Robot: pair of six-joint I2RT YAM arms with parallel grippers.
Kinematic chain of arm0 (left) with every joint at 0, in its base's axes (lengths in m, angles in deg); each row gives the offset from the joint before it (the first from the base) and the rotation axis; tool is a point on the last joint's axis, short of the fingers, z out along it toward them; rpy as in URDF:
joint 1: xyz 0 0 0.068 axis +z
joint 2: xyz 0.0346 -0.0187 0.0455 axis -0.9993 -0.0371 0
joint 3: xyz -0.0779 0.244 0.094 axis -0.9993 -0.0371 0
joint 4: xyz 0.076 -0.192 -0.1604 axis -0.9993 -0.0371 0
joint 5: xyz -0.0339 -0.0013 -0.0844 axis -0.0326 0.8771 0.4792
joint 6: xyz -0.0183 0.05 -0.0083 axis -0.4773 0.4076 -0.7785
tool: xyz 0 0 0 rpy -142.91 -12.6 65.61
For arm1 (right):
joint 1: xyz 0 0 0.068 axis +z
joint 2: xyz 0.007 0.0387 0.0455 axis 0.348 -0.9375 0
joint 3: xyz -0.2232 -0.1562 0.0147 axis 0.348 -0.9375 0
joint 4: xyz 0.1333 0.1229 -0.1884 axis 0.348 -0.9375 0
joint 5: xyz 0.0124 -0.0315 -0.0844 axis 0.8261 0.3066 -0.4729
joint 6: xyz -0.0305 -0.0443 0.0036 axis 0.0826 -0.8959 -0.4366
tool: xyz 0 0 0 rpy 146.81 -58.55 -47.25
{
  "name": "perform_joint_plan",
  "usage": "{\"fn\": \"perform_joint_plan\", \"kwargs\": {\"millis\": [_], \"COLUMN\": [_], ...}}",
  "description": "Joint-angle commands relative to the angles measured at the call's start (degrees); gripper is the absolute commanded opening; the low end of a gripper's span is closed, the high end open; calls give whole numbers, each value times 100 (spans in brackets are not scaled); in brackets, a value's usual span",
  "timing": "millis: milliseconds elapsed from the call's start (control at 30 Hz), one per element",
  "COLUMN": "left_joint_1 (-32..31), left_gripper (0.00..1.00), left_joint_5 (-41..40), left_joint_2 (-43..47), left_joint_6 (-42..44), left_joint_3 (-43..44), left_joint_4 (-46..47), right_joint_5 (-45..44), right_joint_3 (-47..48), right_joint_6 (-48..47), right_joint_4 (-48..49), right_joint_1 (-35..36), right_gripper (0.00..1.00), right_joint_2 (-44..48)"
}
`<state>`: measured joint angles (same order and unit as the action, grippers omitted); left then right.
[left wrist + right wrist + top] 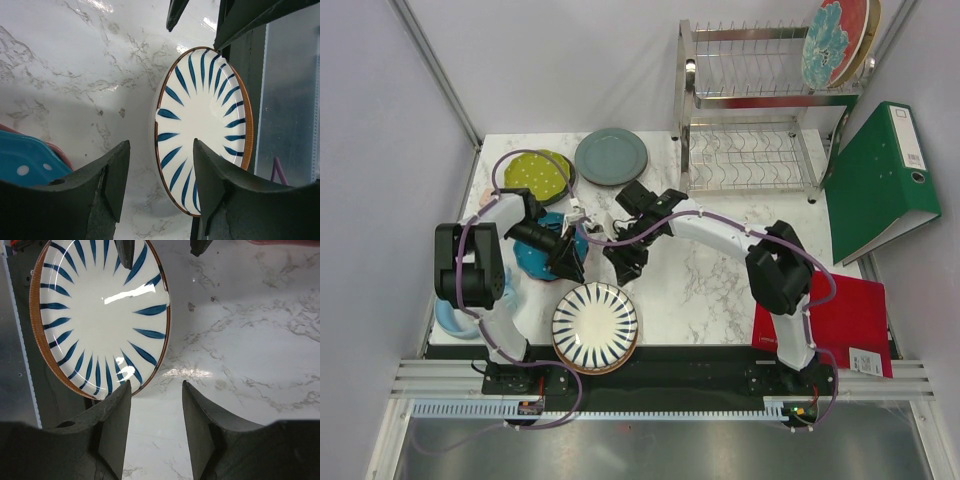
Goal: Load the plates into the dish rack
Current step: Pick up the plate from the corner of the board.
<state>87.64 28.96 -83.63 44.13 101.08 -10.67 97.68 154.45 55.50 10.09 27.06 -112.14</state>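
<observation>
The steel dish rack (750, 120) stands at the back right, with a teal flowered plate (835, 40) upright in its top tier. On the table lie a grey-blue plate (611, 156), a lime dotted plate (537, 175), a teal dotted plate (533, 255) and a white plate with dark stripes (595, 326) stacked on a tan one at the front. My left gripper (567, 265) is open and empty over the teal plate's right edge. My right gripper (625, 268) is open and empty just right of it. The striped plate shows in both wrist views (205, 125) (95, 315).
A green binder (880, 180) leans at the right beside the rack. A red folder (840, 320) lies at the front right. A pale blue plate (455, 315) lies at the left, partly hidden by the left arm. The black front rail (700, 365) borders the table.
</observation>
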Motion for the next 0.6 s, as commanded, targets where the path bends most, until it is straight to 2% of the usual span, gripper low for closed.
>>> {"fn": "perform_joint_plan", "kwargs": {"millis": [0, 333, 567], "left_joint_1": [180, 541, 629], "left_gripper": [61, 62, 64], "left_joint_5": [84, 180, 277], "left_joint_2": [288, 727, 982], "left_joint_6": [71, 159, 115], "left_joint_3": [-162, -461, -733], "left_joint_4": [90, 90, 143], "right_joint_5": [401, 515, 515], "right_joint_3": [236, 289, 245], "right_joint_6": [-260, -156, -50], "right_joint_4": [-107, -2, 235], "right_joint_1": [127, 180, 180], "right_gripper": [52, 50, 43], "right_joint_2": [-253, -570, -675]}}
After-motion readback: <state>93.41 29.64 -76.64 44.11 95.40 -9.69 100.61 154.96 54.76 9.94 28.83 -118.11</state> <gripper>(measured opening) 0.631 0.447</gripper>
